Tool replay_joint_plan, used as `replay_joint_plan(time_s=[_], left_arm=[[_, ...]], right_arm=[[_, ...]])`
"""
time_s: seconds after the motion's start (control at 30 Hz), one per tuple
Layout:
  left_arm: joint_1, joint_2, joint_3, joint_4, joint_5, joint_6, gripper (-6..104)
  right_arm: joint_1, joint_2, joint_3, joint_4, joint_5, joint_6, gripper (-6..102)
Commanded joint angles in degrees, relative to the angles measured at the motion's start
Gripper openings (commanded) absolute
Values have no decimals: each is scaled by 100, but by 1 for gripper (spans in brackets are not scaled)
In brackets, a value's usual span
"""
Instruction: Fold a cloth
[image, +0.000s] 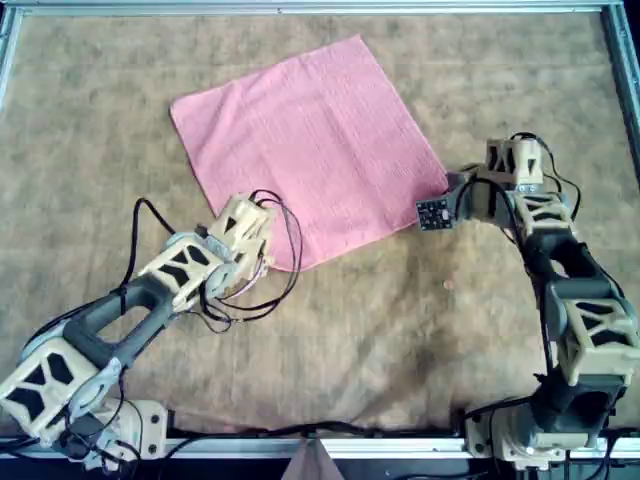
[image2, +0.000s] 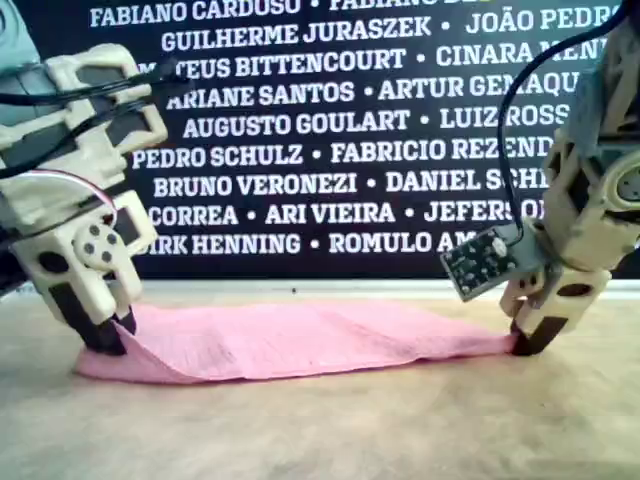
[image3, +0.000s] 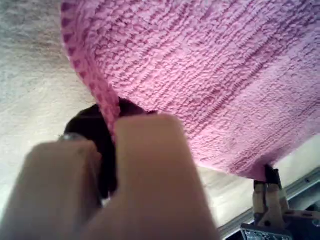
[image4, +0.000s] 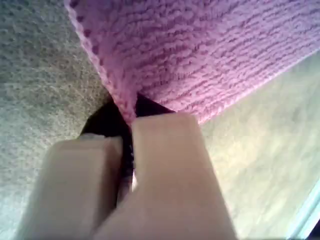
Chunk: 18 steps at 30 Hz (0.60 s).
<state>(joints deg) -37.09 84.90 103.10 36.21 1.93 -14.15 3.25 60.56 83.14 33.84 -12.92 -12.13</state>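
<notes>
The pink cloth (image2: 300, 342) lies low on the tan counter (image2: 330, 430), with the left gripper (image2: 108, 338) pinching its end at the exterior view's left and the right gripper (image2: 528, 340) pinching its other end.

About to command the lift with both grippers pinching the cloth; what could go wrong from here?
1. Each grip is thin: the left gripper and right gripper clamp only the cloth edge, so a corner could slip out.
2. Most of the cloth lies flat on the rough mat; uneven lifting may drag or bunch it, skewing the fold.
</notes>
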Motion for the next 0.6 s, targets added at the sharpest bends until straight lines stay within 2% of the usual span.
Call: replay_joint_plan(time_s=[0.0, 0.03, 0.27, 0.33, 0.47, 0.57], left_arm=[[26, 141, -167, -97, 35, -9, 0], [26, 149, -176, -97, 35, 53, 0], [70, 237, -141, -53, 35, 62, 0], [105, 246, -141, 9, -70, 62, 0], [105, 246, 44, 26, -79, 70, 0], [114, 255, 246, 26, -79, 70, 0]], right_arm=[[0, 220, -308, -149, -44, 44, -1], [18, 229, -281, -141, -44, 44, -1], [26, 264, -193, -132, -44, 53, -1], [-26, 264, -193, -123, -44, 53, -1], [-70, 316, -123, -105, -44, 62, -1], [9, 677, 246, 70, -44, 176, -1]])
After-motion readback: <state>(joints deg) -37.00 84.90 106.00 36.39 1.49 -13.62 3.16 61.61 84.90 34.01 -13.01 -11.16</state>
